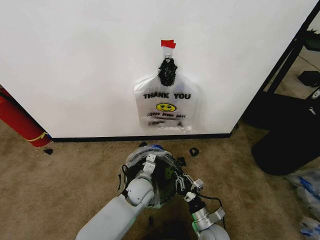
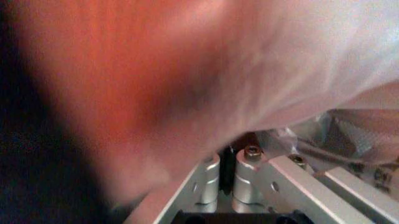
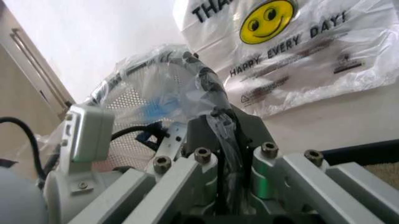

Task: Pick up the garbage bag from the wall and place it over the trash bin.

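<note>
The see-through, wrinkly garbage bag (image 1: 136, 159) with blue patches lies draped over the small black trash bin (image 1: 167, 181) on the carpet, just in front of the white wall (image 1: 75, 60). My left gripper (image 1: 149, 161) is at the bin's far rim and my right gripper (image 1: 187, 189) at its near right rim. In the right wrist view, the right gripper (image 3: 227, 140) is shut on a fold of the bag's film (image 3: 162, 79). Seen from the left wrist, the left gripper (image 2: 227, 179) has its fingers together under blurred plastic (image 2: 262, 70).
A smooth white THANK YOU bag (image 1: 166, 107) hangs on the wall under red tape (image 1: 168, 44). A red fire extinguisher (image 1: 17, 120) leans at the left. Black furniture (image 1: 285, 135) stands at the right, with loose plastic bags (image 1: 307, 192) on the carpet.
</note>
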